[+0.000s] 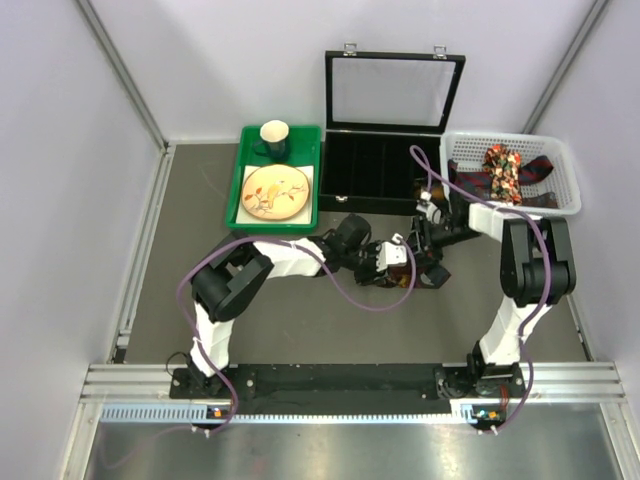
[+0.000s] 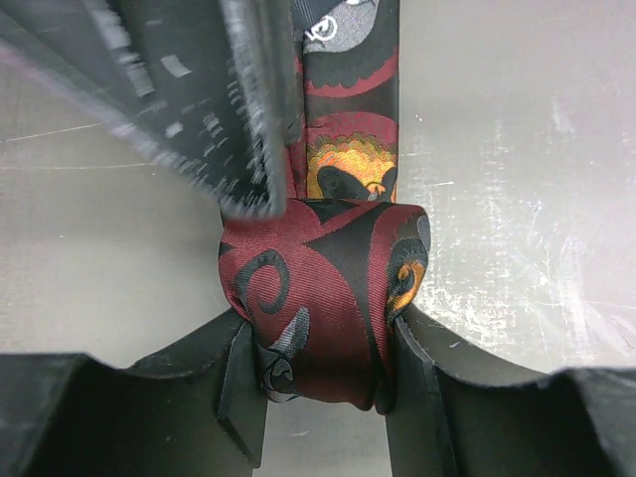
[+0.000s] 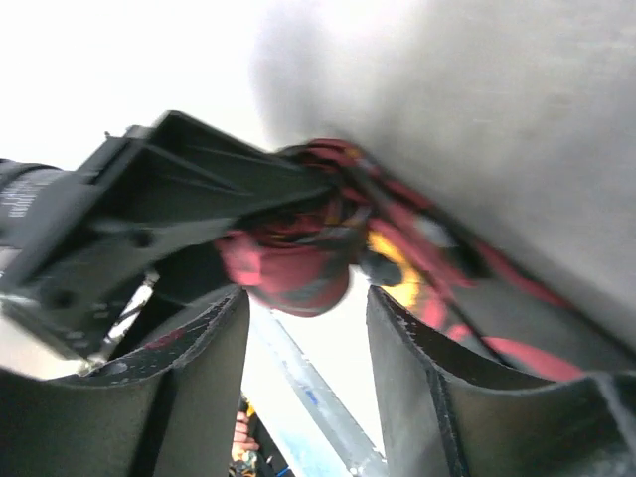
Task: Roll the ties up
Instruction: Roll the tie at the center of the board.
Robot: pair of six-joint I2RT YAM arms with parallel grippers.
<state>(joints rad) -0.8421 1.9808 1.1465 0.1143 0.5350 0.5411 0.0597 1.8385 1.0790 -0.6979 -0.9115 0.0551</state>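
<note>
Both arms meet over the middle of the table, just in front of the black case.

Left gripper: fingers closed in on the rolled end of the maroon tie, one pad on each flank of the roll. The fabric bulges out above the pads, so it is a firm pinch. The pattern is black swirls on dark red, with some orange and grey.

The unrolled tail of that tie runs flat on the table away from the roll, up the left wrist view.

Right gripper: fingers stand apart with nothing between them. The roll sits just past the fingertips, and I see no contact with either pad. One right finger shows blurred in the left wrist view, just beside the tail.

From above, the two grippers are nose to nose. The tie itself is mostly hidden under them.

White basket at far right holds more ties: a red-orange floral tie on top and a dark striped tie beside it.

Green tray at far left carries a cup and a plate, well apart from the work.
</note>
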